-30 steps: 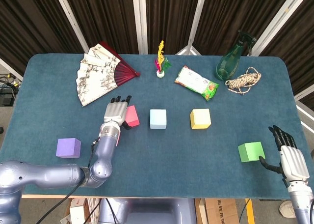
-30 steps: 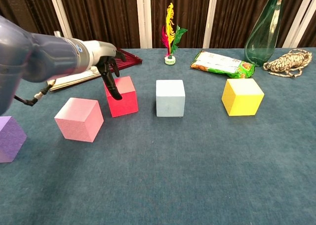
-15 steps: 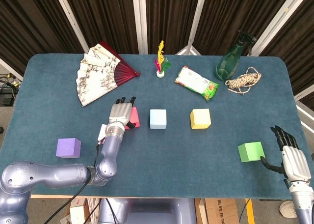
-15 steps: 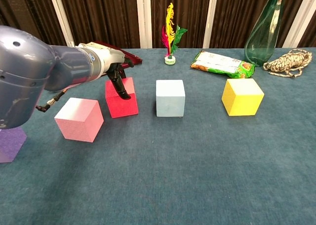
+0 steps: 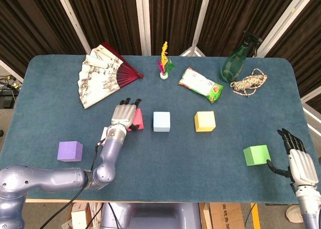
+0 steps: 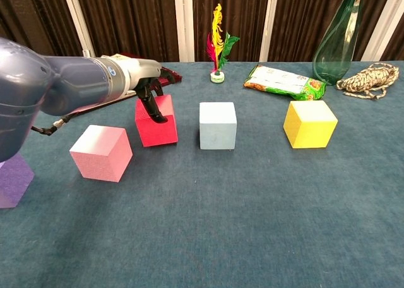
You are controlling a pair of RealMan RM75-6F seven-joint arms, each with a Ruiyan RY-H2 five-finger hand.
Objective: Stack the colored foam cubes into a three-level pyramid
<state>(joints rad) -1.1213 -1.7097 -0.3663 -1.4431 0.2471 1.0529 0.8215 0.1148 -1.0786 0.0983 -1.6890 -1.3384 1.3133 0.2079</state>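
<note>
Starting at the left of the blue table, with the light blue cube at mid-table as the landmark: a purple cube sits far to its left and nearer the front edge. A pink cube stands left of the landmark and a little forward; in the head view the left arm covers nearly all of it. A red cube comes next, just left of the landmark and apart from it. The left hand rests over the red cube's top, its dark fingers curled down over the upper edge and near face. Whether it truly grips the cube cannot be told.

Behind and to the left of the landmark lies an open paper fan. Directly behind the landmark stands a feathered shuttlecock.

Right of the landmark sits a yellow cube, on the same line, with a clear gap between. Behind it lie a snack packet, a green spray bottle and a coil of rope.

Far right and forward of the landmark is a green cube. The right hand is just beside it, fingers spread and empty, thumb reaching toward the cube.
</note>
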